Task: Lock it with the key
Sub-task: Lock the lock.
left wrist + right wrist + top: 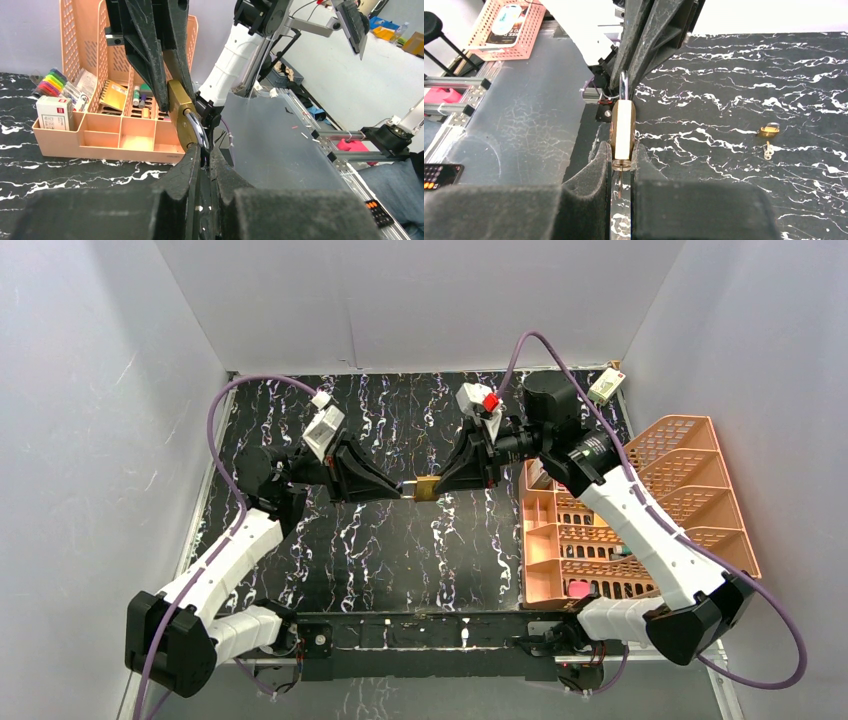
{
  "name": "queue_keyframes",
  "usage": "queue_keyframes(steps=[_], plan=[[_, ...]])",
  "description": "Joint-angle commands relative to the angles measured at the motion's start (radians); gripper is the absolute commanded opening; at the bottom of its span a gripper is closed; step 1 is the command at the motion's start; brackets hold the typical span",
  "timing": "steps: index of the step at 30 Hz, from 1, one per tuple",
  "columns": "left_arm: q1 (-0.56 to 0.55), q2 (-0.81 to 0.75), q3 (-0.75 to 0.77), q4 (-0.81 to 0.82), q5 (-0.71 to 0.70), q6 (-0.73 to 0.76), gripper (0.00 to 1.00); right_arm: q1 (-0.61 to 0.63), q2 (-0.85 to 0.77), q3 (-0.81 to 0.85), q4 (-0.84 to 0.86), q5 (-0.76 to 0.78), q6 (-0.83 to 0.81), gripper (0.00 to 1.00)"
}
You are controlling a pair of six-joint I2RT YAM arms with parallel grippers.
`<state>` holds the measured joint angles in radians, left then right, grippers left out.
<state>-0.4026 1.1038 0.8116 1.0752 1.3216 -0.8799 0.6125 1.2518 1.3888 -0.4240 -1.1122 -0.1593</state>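
Observation:
A brass padlock (425,487) hangs in the air between the two grippers, above the middle of the black marble table. My left gripper (405,488) is shut on its steel shackle (196,127), seen at my fingertips in the left wrist view (204,155). My right gripper (442,482) is shut on the padlock's body (623,127), with the keyhole end facing the right wrist camera between my fingers (622,157). A small key (767,150) lies on the table beside a second small brass padlock (769,131), apart from both grippers.
An orange desk organizer (640,510) stands at the table's right side, holding markers, a white box (55,112) and other stationery. White walls enclose the table on the left, back and right.

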Motion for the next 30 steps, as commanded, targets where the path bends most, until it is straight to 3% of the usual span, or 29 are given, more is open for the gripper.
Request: queue_keyframes(steps=[1,20,30], plan=[[-0.079,0.000,0.032,0.033,-0.073,-0.004,0.00,0.038,0.009,-0.006,0.290,0.174,0.027,0.00],[-0.106,0.029,-0.013,0.034,-0.126,0.090,0.00,0.055,0.034,-0.041,0.458,0.073,0.152,0.00],[-0.123,0.085,0.012,0.034,-0.177,0.104,0.00,0.076,0.046,-0.064,0.447,0.064,0.152,0.00]])
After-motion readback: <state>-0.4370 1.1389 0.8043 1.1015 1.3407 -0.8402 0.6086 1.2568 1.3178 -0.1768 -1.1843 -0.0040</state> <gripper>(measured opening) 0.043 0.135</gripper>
